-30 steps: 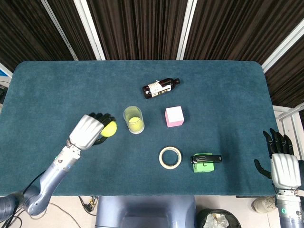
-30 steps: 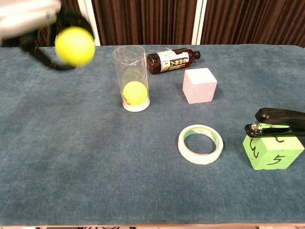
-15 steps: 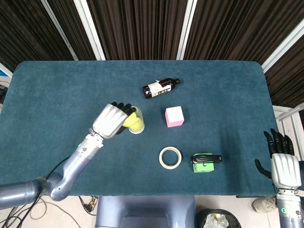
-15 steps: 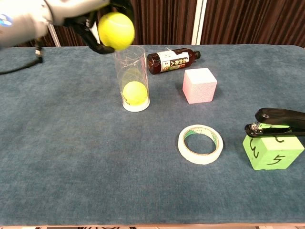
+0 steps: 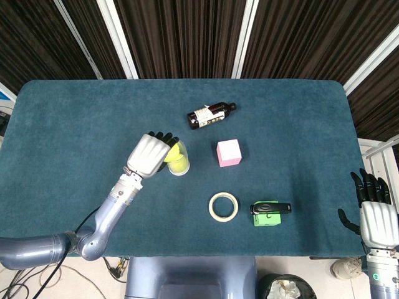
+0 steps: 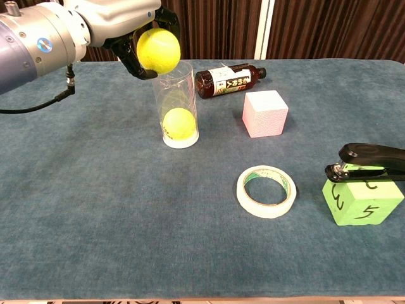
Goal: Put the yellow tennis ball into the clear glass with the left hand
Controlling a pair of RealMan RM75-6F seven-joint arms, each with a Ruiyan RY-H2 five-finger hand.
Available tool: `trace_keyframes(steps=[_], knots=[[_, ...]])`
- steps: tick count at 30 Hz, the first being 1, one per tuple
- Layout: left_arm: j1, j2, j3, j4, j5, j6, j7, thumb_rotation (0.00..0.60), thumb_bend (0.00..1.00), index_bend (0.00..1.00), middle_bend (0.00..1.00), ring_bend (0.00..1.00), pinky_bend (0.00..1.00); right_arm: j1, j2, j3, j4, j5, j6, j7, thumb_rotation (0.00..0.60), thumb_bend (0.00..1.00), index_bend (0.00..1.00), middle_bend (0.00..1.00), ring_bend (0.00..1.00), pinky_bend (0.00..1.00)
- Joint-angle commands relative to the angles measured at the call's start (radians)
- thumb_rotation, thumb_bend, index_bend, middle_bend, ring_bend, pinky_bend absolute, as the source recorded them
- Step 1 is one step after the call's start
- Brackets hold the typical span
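Observation:
My left hand (image 5: 149,154) (image 6: 130,28) holds a yellow tennis ball (image 6: 158,50) right at the rim of the clear glass (image 6: 174,104), on its left side. In the head view the hand covers most of the held ball. The glass (image 5: 177,159) stands upright on the blue table, and a second yellow ball (image 6: 179,123) lies at its bottom. My right hand (image 5: 376,215) hangs off the table's right front corner with its fingers spread, holding nothing.
A brown bottle (image 6: 229,79) lies on its side behind the glass. A pink cube (image 6: 265,113) stands to the right of the glass. Nearer the front are a roll of tape (image 6: 266,190) and a black stapler (image 6: 367,161) on a green block (image 6: 361,201).
My left hand has carried the tennis ball rightward from the open table to the glass, keeping it at about the same height. The right hand has hardly moved.

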Motion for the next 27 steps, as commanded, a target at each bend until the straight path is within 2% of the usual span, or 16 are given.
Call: trace_keyframes(steps=[1, 5, 7, 10, 20, 27], knots=[[-0.009, -0.008, 0.000, 0.012, -0.011, -0.006, -0.008, 0.600, 0.28, 0.43, 0.44, 0.40, 0.54, 0.001, -0.002, -0.002, 0.001, 0.000, -0.004, -0.002, 0.600, 0.35, 0.09, 0.00, 0.00, 0.00], [-0.020, -0.010, 0.006, 0.022, -0.034, -0.013, 0.002, 0.600, 0.17, 0.38, 0.35, 0.34, 0.52, 0.003, -0.006, -0.004, 0.004, 0.002, -0.010, -0.007, 0.600, 0.35, 0.09, 0.00, 0.00, 0.00], [-0.026, -0.007, 0.006, 0.014, -0.060, -0.016, 0.016, 0.600, 0.11, 0.33, 0.27, 0.26, 0.49, 0.002, -0.006, -0.004, 0.004, 0.004, -0.010, -0.007, 0.600, 0.35, 0.09, 0.00, 0.00, 0.00], [-0.032, 0.003, 0.005, -0.007, -0.092, -0.015, 0.034, 0.600, 0.08, 0.30, 0.20, 0.17, 0.45, 0.001, -0.005, -0.003, 0.003, 0.002, -0.006, -0.006, 0.600, 0.35, 0.09, 0.00, 0.00, 0.00], [-0.030, 0.054, -0.011, -0.094, -0.093, 0.073, 0.062, 0.600, 0.07, 0.30, 0.19, 0.16, 0.44, -0.001, -0.003, -0.004, 0.003, 0.000, -0.004, 0.002, 0.600, 0.35, 0.09, 0.00, 0.00, 0.00], [0.091, 0.191, 0.079, -0.227, 0.017, 0.206, 0.044, 0.600, 0.07, 0.27, 0.20, 0.16, 0.44, -0.003, -0.001, -0.002, 0.000, 0.003, -0.002, 0.005, 0.600, 0.35, 0.09, 0.00, 0.00, 0.00]])
